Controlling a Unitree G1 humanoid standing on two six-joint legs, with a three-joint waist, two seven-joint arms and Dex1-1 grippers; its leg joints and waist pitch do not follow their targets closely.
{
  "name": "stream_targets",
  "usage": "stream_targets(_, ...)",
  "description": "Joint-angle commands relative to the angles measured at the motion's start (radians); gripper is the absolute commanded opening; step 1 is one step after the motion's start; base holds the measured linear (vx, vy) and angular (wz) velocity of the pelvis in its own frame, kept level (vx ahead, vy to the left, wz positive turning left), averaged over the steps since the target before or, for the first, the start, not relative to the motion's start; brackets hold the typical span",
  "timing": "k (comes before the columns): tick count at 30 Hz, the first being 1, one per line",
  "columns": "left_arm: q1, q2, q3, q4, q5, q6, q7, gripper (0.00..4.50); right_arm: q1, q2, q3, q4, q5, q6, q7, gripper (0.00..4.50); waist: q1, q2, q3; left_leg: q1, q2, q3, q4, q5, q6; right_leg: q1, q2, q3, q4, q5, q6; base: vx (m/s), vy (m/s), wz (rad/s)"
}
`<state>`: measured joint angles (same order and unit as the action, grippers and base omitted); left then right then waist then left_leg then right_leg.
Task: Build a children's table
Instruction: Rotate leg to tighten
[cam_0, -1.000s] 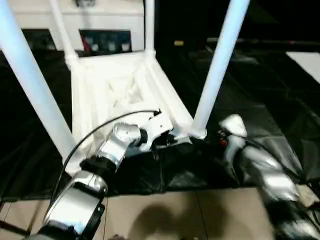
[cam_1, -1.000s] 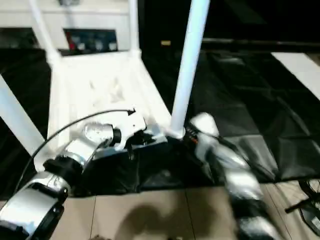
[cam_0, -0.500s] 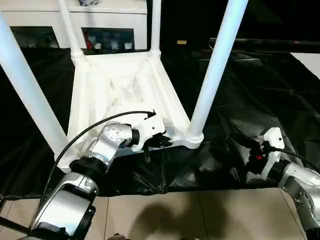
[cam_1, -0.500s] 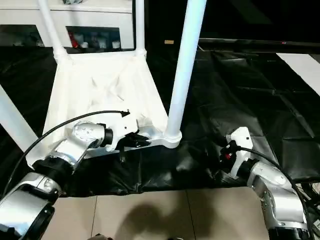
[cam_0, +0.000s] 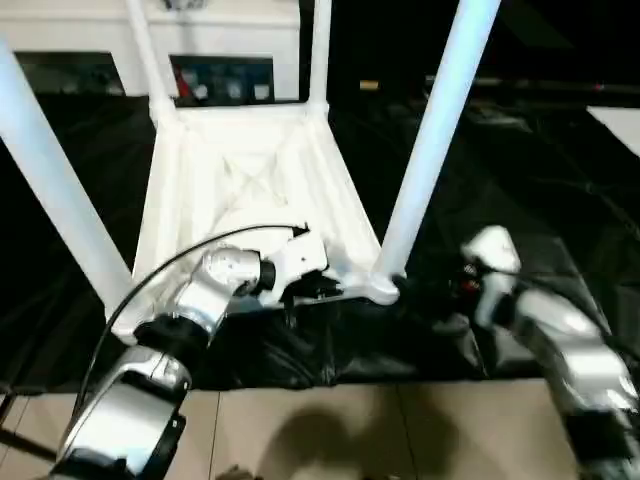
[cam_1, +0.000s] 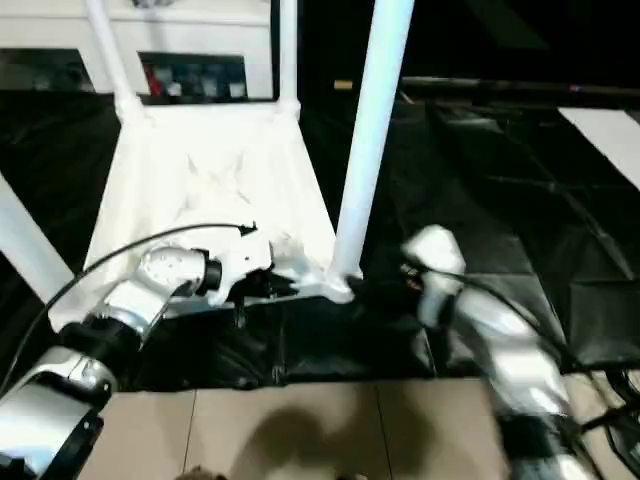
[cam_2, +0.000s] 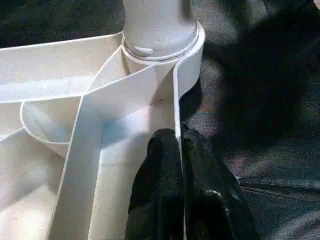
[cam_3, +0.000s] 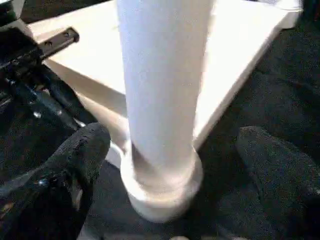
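While the left tool (cam_2: 179, 150) stays pinched on the upturned children's table's (cam_0: 240, 190) rim on the black floor sheet (cam_0: 520, 180), the right tool (cam_3: 170, 150), fingers apart, should straddle the near leg (cam_0: 425, 150) squarely, low.

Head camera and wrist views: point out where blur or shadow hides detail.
Left eye view: the silver right forearm is smeared by motion blur. Right wrist view: the round white plastic leg looks soft. Left wrist view: the black floor sheet is in deep shadow, while the white ribbed table underside is clear.
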<state>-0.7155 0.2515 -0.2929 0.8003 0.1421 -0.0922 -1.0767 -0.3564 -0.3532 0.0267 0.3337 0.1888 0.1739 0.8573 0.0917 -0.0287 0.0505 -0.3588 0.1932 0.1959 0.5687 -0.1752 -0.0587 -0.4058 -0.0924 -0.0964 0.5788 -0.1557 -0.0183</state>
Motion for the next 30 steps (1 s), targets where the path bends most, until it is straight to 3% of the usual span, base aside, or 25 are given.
stream_targets(1, -0.007, -0.002, -0.023, -0.026, 0.013, 0.003, -0.010, 0.00, -0.032, 0.001, 0.022, 0.054, -0.032, -0.027, 0.010, 4.49, 0.001, -0.004, -0.071, 0.008, 0.043, -0.016, -0.052, -0.155, 0.071, 0.058, -0.065, 0.052, -0.046, -0.132, -0.237, 0.000, 0.000, 0.00)
stream_targets(3, -0.007, -0.002, -0.025, -0.025, 0.014, 0.003, -0.010, 0.00, -0.065, 0.008, 0.032, 0.101, -0.041, -0.040, 0.013, 4.33, 0.003, -0.009, -0.070, 0.008, 0.043, -0.015, -0.051, -0.155, 0.075, 0.059, -0.066, 0.053, -0.046, -0.132, -0.238, 0.000, 0.000, 0.00)
stream_targets(8, -0.008, 0.003, -0.028, -0.022, 0.013, 0.003, -0.011, 0.00, -0.123, 0.011, 0.062, 0.208, -0.071, -0.090, 0.031, 4.05, 0.002, -0.006, -0.072, 0.008, 0.043, -0.015, -0.050, -0.155, 0.071, 0.059, -0.068, 0.052, -0.042, -0.141, -0.244, 0.000, 0.000, 0.00)
stream_targets(10, -0.011, 0.005, -0.028, -0.020, 0.014, 0.004, -0.013, 0.00, -0.145, 0.008, 0.071, 0.252, -0.081, -0.116, 0.043, 3.69, 0.005, -0.007, -0.072, 0.008, 0.043, -0.014, -0.049, -0.155, 0.070, 0.061, -0.068, 0.053, -0.042, -0.146, -0.242, 0.000, 0.000, 0.00)
stream_targets(12, -0.014, 0.009, -0.027, -0.018, 0.014, 0.004, -0.017, 0.00, -0.164, 0.008, 0.073, 0.285, -0.081, -0.132, 0.054, 3.68, 0.004, -0.007, -0.073, 0.007, 0.043, -0.014, -0.049, -0.146, 0.073, 0.061, -0.066, 0.053, -0.040, -0.132, -0.246, 0.000, 0.000, 0.00)
stream_targets(16, -0.017, 0.014, -0.026, -0.013, 0.014, 0.002, -0.018, 0.00, -0.183, 0.009, 0.076, 0.320, -0.087, -0.152, 0.068, 3.25, 0.005, -0.006, -0.073, 0.006, 0.044, -0.013, -0.047, -0.140, 0.083, 0.062, -0.065, 0.052, -0.036, -0.113, -0.253, 0.000, 0.000, 0.00)
stream_targets(20, -0.023, 0.023, -0.028, -0.003, 0.014, -0.003, -0.024, 0.00, -0.224, 0.020, 0.078, 0.387, -0.088, -0.199, 0.095, 2.83, 0.005, -0.004, -0.072, 0.007, 0.044, -0.014, -0.047, -0.166, 0.072, 0.060, -0.066, 0.051, -0.041, -0.158, -0.247, 0.000, 0.000, 0.00)
stream_targets(27, -0.026, 0.031, -0.031, 0.005, 0.017, -0.005, -0.025, 0.00, -0.238, 0.035, 0.089, 0.411, -0.088, -0.235, 0.130, 2.20, 0.005, -0.006, -0.071, 0.007, 0.046, -0.014, -0.047, -0.177, 0.068, 0.057, -0.064, 0.052, -0.039, -0.164, -0.245, 0.000, 0.000, 0.00)
stream_targets(30, -0.028, 0.023, -0.027, 0.012, 0.020, 0.008, 0.000, 0.00, -0.229, 0.048, 0.098, 0.409, -0.087, -0.229, 0.134, 2.03, 0.004, -0.008, -0.068, 0.007, 0.045, -0.014, -0.048, -0.201, 0.059, 0.057, -0.067, 0.053, -0.045, -0.216, -0.233, 0.000, 0.000, 0.00)
